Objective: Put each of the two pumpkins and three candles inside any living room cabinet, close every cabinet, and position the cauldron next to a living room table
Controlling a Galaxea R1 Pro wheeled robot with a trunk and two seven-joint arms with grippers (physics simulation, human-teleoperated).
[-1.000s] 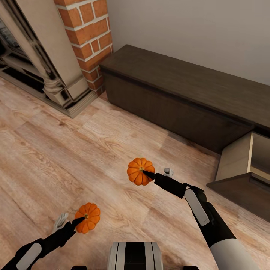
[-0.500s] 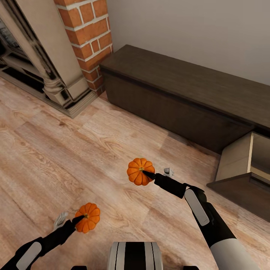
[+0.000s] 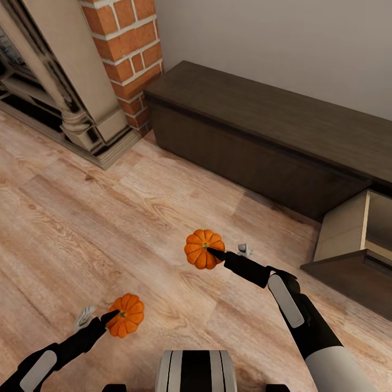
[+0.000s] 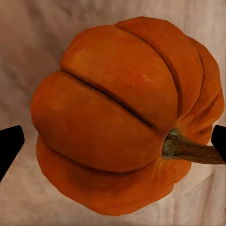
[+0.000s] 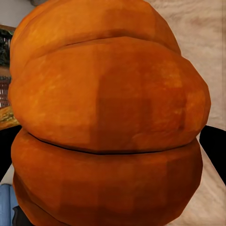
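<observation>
One orange pumpkin hangs above the light wood plank floor and another rests on it. My left gripper point(image 3: 104, 320) is open around the lower left pumpkin point(image 3: 127, 317), whose ribbed body point(image 4: 122, 117) and brown stem show close in the left wrist view between black fingertips point(image 4: 9, 146). My right gripper point(image 3: 209, 252) is shut on the other pumpkin point(image 3: 201, 248), and its orange ribs point(image 5: 108, 122) crowd the right wrist view. The long, low, dark-brown cabinet point(image 3: 261, 136) runs along the pale wall ahead, with one drawer point(image 3: 354, 256) standing open at its right end, pale inside. The candles and the cauldron are out of view.
A red brick chimney point(image 3: 128, 41) and a stone-coloured fireplace surround point(image 3: 65, 98) stand at the left. Open plank floor point(image 3: 109, 218) lies between me and the cabinet. My base point(image 3: 196, 373) shows at the bottom edge.
The view has shifted slightly, so the camera moved. My left gripper has drifted a little left. The right arm keeps its place in the view.
</observation>
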